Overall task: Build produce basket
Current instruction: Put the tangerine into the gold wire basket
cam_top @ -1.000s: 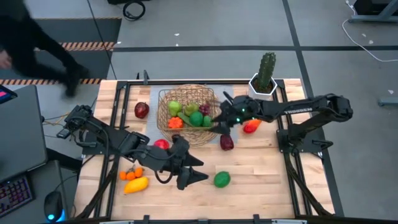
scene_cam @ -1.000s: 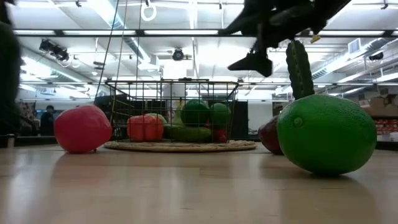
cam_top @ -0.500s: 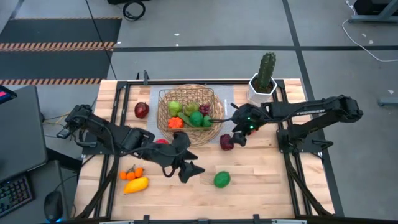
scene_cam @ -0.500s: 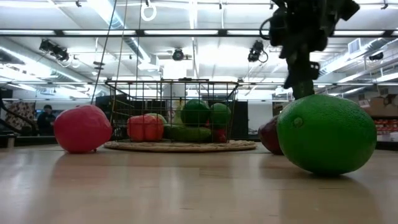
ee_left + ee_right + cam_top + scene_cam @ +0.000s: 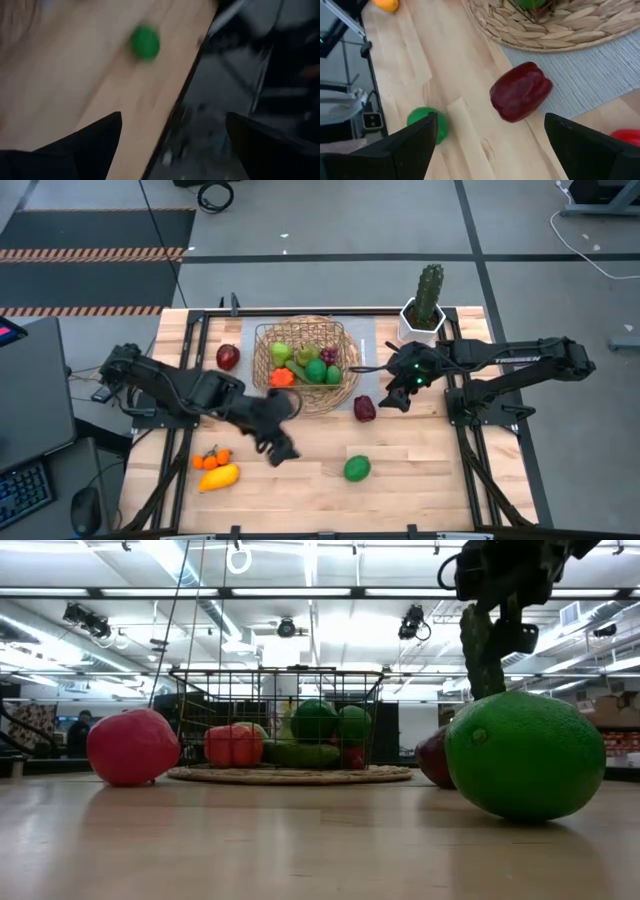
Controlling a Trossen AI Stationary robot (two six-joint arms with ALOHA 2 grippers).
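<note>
Since one second ago the right gripper (image 5: 396,398) has drawn back from the rim of the round tan woven wicker basket (image 5: 305,397) toward its own side of the table, and the left gripper (image 5: 278,448) has pulled back toward its own side of the table, away from the round green lime (image 5: 357,468). The fruits on the table have not moved.

The right gripper hangs above the table with its two dark fingers spread wide and nothing between them. Just below and in front of it, in the right wrist view, lies a dark red lumpy fruit (image 5: 521,91), at the edge of the grey ribbed mat (image 5: 580,65) on which the basket stands. The basket is just beyond this fruit and already holds a green pear, limes, an orange piece and purple grapes.

The left gripper also stands wide open and empty. The green lime lies ahead of it, well apart, on the bare light wooden table (image 5: 420,450). Behind this gripper, near the left edge, lie the small oranges (image 5: 211,460) and the yellow mango (image 5: 219,477). A red apple (image 5: 228,357) lies beside the basket on its left.
</note>
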